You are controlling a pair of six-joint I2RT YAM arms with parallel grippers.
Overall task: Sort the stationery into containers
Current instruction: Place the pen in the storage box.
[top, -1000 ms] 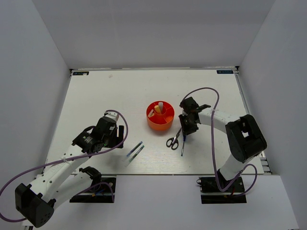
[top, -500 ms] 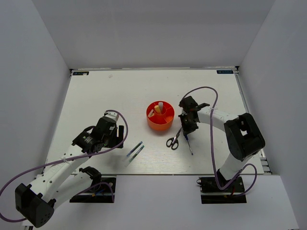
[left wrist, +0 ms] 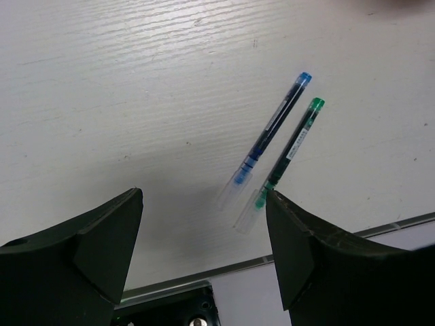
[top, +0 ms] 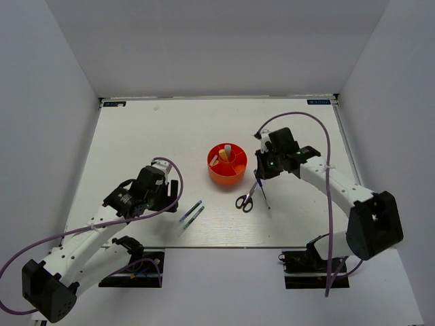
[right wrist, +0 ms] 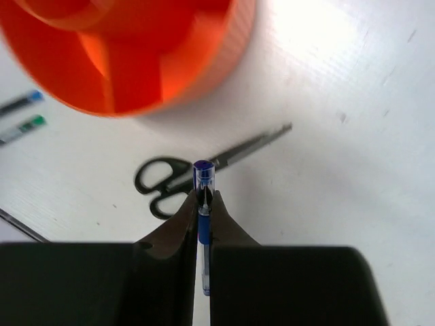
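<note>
The round orange-red tub point(top: 227, 174) stands mid-table with a highlighter point(top: 228, 150) upright in a compartment. My right gripper point(top: 261, 174) is just right of the tub, shut on the blue pen point(top: 264, 195), which hangs tilted above the table. In the right wrist view the pen point(right wrist: 203, 175) sits pinched between the fingers of the gripper point(right wrist: 204, 200), above the black-handled scissors point(right wrist: 166, 182) and near the tub wall point(right wrist: 228, 64). The scissors point(top: 245, 200) lie on the table. My left gripper point(left wrist: 204, 197) is open and empty, just short of two thin pens point(left wrist: 272, 132), point(left wrist: 291, 149).
The two thin pens point(top: 192, 213) lie side by side near the front edge, to the right of the left gripper point(top: 171, 193). The table's front edge point(left wrist: 204, 272) runs close below them. White walls enclose the table on three sides.
My right gripper has lifted the blue pen off the table beside the scissors, and its arm has swung out to the right. The left arm has barely moved.
</note>
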